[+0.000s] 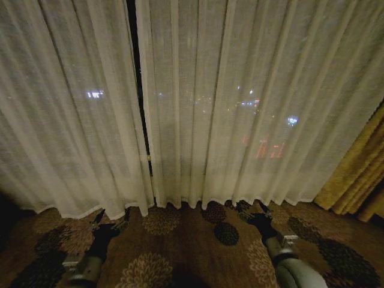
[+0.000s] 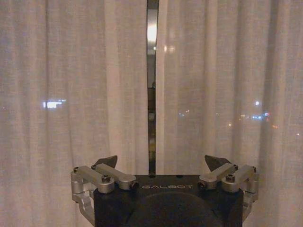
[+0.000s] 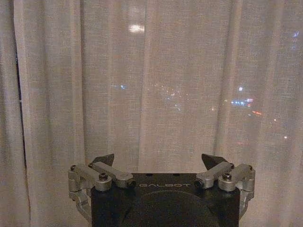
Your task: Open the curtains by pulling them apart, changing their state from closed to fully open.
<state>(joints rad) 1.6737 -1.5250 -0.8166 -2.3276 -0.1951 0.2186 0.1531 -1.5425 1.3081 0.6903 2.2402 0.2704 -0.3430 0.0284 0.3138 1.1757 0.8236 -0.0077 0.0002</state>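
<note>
The curtains hang nearly closed across the whole head view: a left panel and a right panel, with a narrow dark gap between them, left of centre. Their hems stop just above a patterned carpet. Small city lights glow through the fabric, but what lies behind is too dim to make out. At the far right a yellow drape is cut off by the frame edge.

The left gripper hovers low near the left panel's hem, almost below the gap; its fingers stand apart and hold nothing (the wrist view shows both dark fingertips spread wide). In that view the gripper faces the gap straight on, and a bright strip shows through it.

The right gripper sits low before the right panel's hem, likewise spread and empty. From its wrist, the gripper faces pleated fabric, with a dark slit at one edge. Both arms are cut off at the bottom of the head view.
</note>
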